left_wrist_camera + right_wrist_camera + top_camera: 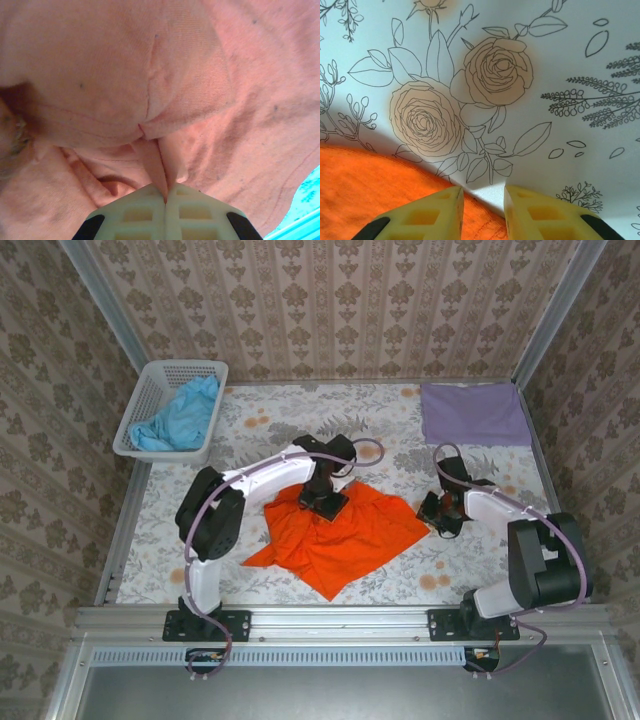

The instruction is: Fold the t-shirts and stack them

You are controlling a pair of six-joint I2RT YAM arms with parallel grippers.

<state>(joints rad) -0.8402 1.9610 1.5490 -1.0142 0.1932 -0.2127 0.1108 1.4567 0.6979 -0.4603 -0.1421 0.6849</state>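
The bright orange t-shirt (345, 538) lies crumpled in the middle of the table. My left gripper (326, 502) holds its far part just above the table, and the left wrist view has that gripper (166, 192) shut on a pinched fold of orange t-shirt (190, 75). My right gripper (437, 515) sits low at the shirt's right corner. In the right wrist view this gripper (484, 192) is open, its fingers astride the hem of the orange t-shirt (365, 185). The light blue t-shirt (185, 415) is bunched in the basket. The lavender t-shirt (473, 412) lies folded at the far right.
The white lattice basket (180, 364) stands at the far left corner. A floral tablecloth (560, 75) covers the table, which is walled on three sides. A metal rail runs along the near edge by the arm bases.
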